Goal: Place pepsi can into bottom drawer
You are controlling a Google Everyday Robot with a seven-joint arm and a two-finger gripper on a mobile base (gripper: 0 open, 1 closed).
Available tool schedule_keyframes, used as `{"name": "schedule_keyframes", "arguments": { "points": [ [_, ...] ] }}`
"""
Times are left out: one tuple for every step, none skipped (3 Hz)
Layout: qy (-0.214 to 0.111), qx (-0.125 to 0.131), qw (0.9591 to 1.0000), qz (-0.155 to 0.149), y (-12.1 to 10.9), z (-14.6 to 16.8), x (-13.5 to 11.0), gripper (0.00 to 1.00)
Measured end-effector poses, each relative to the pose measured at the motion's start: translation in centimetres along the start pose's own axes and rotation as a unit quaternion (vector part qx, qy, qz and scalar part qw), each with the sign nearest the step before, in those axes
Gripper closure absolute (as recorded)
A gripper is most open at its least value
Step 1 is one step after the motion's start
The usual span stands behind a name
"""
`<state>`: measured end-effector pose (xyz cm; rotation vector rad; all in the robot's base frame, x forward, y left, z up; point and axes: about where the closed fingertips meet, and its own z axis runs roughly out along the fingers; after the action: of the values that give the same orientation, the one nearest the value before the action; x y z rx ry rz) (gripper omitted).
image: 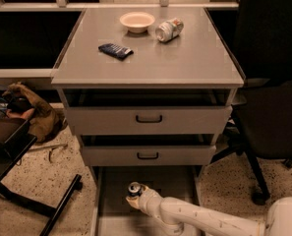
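The pepsi can [133, 189] is held upright in my gripper, being lowered into the open bottom drawer [177, 182], near its middle; only its silver top and a bit of dark side show. My gripper [135, 199] is at the end of the white arm that reaches in from the lower right, and it is right against the can, hiding most of the can's body. The drawer is a shallow grey tray pulled out under the two upper drawers.
On the cabinet top are a white bowl [137, 21], a silvery can lying on its side [168, 29] and a dark blue packet [115, 50]. A black office chair [273, 107] stands at the right. A black stand leg [62, 205] and a brown bag [35, 114] are at the left.
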<state>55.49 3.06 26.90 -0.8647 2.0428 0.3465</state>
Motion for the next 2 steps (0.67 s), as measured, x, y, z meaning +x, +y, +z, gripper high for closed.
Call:
{"name": "schedule_keyframes", "arguments": {
  "points": [
    [0.000, 0.000, 1.0000, 0.000, 0.0, 0.0, 0.0, 1.00],
    [0.026, 0.022, 0.9994, 0.004, -1.6, 1.9, 2.5, 1.00]
  ]
}}
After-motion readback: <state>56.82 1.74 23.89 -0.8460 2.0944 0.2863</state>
